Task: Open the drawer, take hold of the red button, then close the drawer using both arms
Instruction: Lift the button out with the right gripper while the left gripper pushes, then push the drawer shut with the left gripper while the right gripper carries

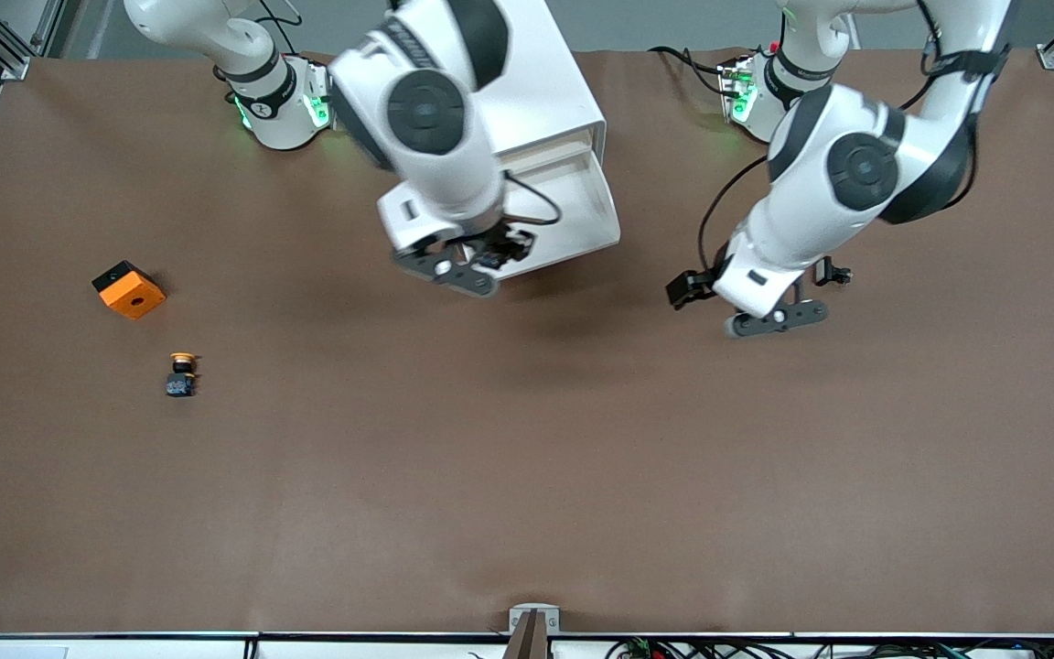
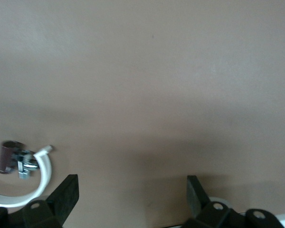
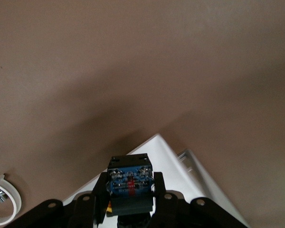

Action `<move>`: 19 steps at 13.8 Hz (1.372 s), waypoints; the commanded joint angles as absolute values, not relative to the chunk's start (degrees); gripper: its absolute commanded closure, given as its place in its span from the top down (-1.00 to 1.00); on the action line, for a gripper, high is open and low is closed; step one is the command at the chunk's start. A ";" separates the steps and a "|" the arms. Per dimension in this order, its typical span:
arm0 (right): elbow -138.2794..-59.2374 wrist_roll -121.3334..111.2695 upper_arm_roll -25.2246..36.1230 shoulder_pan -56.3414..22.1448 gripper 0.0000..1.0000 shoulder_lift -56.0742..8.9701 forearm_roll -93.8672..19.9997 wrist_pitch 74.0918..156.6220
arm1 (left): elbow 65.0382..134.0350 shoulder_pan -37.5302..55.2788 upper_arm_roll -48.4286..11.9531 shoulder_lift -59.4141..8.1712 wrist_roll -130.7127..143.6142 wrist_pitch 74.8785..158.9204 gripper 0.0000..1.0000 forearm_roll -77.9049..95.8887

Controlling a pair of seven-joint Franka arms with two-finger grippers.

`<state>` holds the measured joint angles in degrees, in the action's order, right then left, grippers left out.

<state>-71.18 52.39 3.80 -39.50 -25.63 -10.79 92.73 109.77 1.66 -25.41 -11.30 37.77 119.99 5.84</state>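
Observation:
The white cabinet (image 1: 541, 101) stands at the robots' edge of the table, mid-way between the arms, with its drawer (image 1: 582, 197) pulled open toward the front camera. My right gripper (image 1: 501, 249) is up over the drawer's front edge, shut on the button (image 1: 493, 258). In the right wrist view the button's black body and blue underside (image 3: 129, 183) sit between the fingers of that gripper (image 3: 129, 191), above the drawer's white corner (image 3: 167, 159); its cap is hidden. My left gripper (image 1: 758, 291) hangs open and empty over bare table beside the drawer, toward the left arm's end; its wrist view (image 2: 131, 197) shows mostly brown table.
An orange cube (image 1: 128, 289) lies toward the right arm's end of the table. A small yellow-capped button (image 1: 181, 373) lies a little nearer the front camera than the cube. The brown table surface (image 1: 527, 458) stretches wide toward the front camera.

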 commanded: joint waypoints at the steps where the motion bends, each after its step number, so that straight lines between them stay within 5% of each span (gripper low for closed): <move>1: -74.69 42.22 2.90 -33.24 -1.00 -22.33 -10.02 91.93 | 108.90 5.26 -25.75 -15.28 41.30 122.51 1.00 5.71; 8: -85.85 21.99 2.81 -19.26 -1.00 -16.79 -5.10 96.75 | 104.86 12.29 -25.84 -24.78 46.65 122.08 1.00 5.71; 19: -120.66 -3.16 2.81 -4.57 -1.00 -9.84 -3.08 132.08 | 102.22 22.23 -25.93 -28.57 55.20 116.12 1.00 6.33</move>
